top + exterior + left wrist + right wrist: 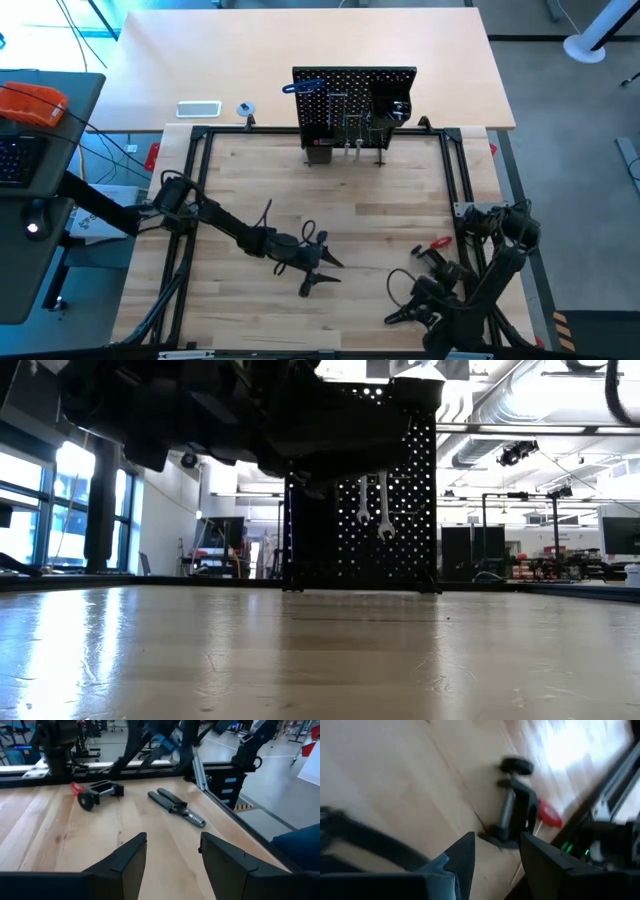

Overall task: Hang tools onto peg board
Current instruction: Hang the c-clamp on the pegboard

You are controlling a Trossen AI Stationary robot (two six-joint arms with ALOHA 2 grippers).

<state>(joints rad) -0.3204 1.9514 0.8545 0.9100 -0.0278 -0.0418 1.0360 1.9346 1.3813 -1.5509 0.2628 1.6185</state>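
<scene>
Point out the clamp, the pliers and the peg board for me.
clamp (98, 793), left wrist view, on its black frame.
pliers (175, 806), left wrist view, on the dark handles.
peg board (345, 105), high view, on the perforated panel.

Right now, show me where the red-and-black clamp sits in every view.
High view: clamp lies on the table, right side, just above the right gripper.
Low view: not visible.
Left wrist view: upper left, left of the pliers.
Right wrist view: centre.
Shared landmark: its red handle.

Peg board (355, 108) at table's (350, 225) rear; clamp (432, 250) front right, pliers (175, 807) apparently beside.
</scene>
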